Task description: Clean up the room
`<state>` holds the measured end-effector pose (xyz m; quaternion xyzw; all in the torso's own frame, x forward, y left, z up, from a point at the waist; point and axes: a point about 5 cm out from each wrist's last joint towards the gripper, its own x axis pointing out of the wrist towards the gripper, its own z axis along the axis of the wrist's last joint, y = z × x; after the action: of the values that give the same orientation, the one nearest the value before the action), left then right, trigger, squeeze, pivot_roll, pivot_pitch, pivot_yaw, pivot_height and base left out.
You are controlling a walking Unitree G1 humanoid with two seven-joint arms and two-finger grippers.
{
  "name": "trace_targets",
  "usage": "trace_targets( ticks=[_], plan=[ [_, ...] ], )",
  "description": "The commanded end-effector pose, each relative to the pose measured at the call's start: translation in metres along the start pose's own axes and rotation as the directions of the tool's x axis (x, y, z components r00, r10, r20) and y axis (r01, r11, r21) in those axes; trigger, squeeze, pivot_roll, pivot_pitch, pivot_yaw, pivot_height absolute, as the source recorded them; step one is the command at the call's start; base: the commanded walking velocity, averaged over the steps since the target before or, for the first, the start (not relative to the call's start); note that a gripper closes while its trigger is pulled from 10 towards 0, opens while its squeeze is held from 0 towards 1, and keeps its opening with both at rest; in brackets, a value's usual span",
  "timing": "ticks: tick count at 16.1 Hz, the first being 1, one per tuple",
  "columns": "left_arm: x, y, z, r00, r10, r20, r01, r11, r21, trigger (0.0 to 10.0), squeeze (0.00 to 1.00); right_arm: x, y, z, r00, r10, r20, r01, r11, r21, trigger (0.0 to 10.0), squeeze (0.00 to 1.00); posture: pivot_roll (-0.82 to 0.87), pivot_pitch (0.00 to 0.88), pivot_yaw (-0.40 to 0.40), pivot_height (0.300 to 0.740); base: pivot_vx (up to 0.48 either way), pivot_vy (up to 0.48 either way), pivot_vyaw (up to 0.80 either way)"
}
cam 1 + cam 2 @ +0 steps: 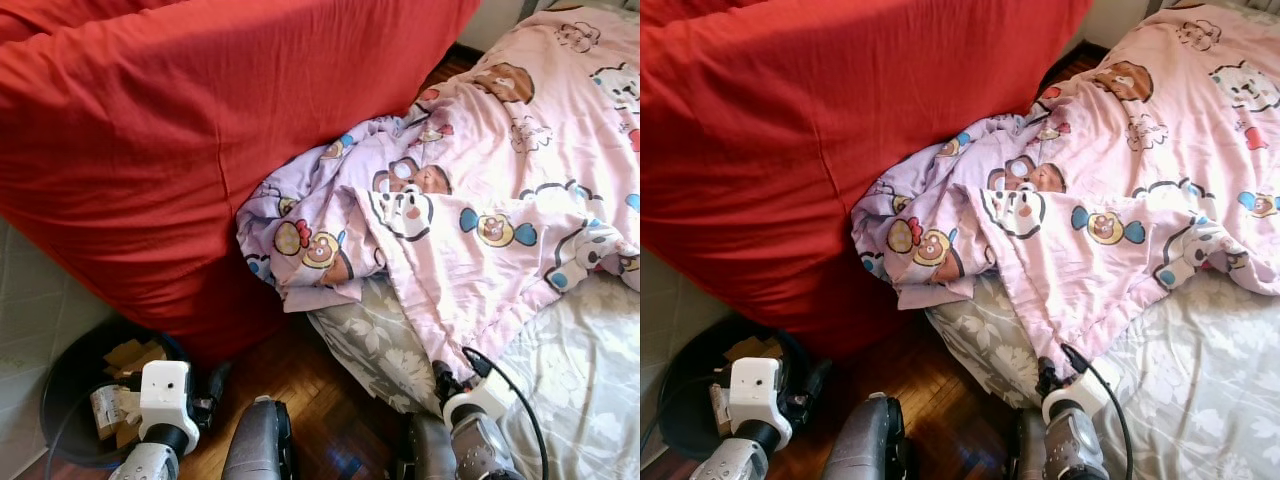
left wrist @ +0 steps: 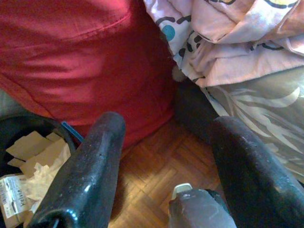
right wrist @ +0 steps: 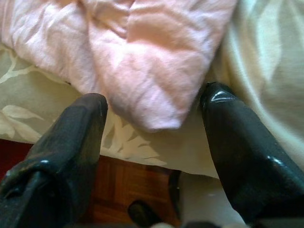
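A pink quilt (image 1: pixel 520 150) printed with cartoon animals lies rumpled on a bed, and its edge hangs over the grey floral sheet (image 1: pixel 380 340). My right gripper (image 3: pixel 154 97) is open at the bed's edge, with a corner of the pink quilt (image 3: pixel 152 61) just ahead between its fingers (image 3: pixel 71 137). My left gripper (image 2: pixel 169 124) is open and holds nothing, low over the wooden floor (image 2: pixel 156 161) beside a black bin (image 1: pixel 65 375). The bin holds cardboard pieces and crumpled paper (image 2: pixel 38 156).
A big red cushion or cover (image 1: pixel 180 130) fills the left and presses against the bed. A narrow strip of parquet (image 1: pixel 320 390) runs between it and the bed. Pale tiles (image 1: pixel 30 320) lie at the far left.
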<state>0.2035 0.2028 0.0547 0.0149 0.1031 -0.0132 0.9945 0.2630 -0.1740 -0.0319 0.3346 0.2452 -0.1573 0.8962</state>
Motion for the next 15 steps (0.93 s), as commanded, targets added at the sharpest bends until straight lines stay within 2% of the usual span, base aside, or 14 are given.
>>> trace_targets(
  ticks=[1,5,8,9,10,11,15],
  plan=[
    [-0.007,0.003,-0.007,0.999,-0.003,-0.048,0.004,1.000,0.023,10.0,0.00,-0.003,0.000,-0.011,0.999,0.006,-0.037,-0.005,1.000,0.029,10.0,0.00,0.15,0.279,0.082,0.635,0.000,0.000,0.00],
    [-0.009,0.004,-0.008,0.998,-0.002,-0.057,0.003,1.000,0.027,10.0,0.00,0.000,0.011,-0.007,0.996,0.083,-0.019,-0.082,0.996,0.036,10.0,0.00,0.15,0.286,0.083,0.635,0.000,0.000,0.00],
    [-0.009,0.003,-0.007,0.998,-0.002,-0.062,0.004,1.000,0.028,10.0,0.00,0.000,0.012,-0.005,0.996,0.090,-0.010,-0.090,0.995,0.041,10.0,0.00,0.14,0.285,0.082,0.635,0.000,0.000,0.00],
    [-0.009,0.003,-0.007,0.998,-0.003,-0.062,0.005,1.000,0.029,10.0,0.00,0.001,0.013,-0.004,0.995,0.095,-0.004,-0.094,0.995,0.045,4.8,0.00,0.14,0.284,0.082,0.635,0.000,0.000,0.00],
    [-0.009,0.002,-0.007,0.998,-0.005,-0.062,0.006,1.000,0.029,10.0,0.00,0.001,0.012,-0.004,0.995,0.095,-0.004,-0.095,0.994,0.044,1.5,0.00,0.14,0.282,0.082,0.635,0.000,0.000,0.00],
    [-0.009,0.001,-0.008,0.998,-0.007,-0.063,0.009,1.000,0.029,10.0,0.00,0.000,0.012,-0.004,0.996,0.094,-0.001,-0.093,0.995,0.043,0.0,0.00,0.14,0.282,0.082,0.635,0.000,0.000,0.00],
    [-0.011,-0.001,-0.008,0.997,-0.029,-0.067,0.032,0.999,0.041,10.0,0.00,0.000,0.009,-0.004,0.996,0.085,-0.003,-0.085,0.996,0.042,0.1,0.00,0.14,0.282,0.081,0.635,0.000,0.000,0.00]
  ],
)
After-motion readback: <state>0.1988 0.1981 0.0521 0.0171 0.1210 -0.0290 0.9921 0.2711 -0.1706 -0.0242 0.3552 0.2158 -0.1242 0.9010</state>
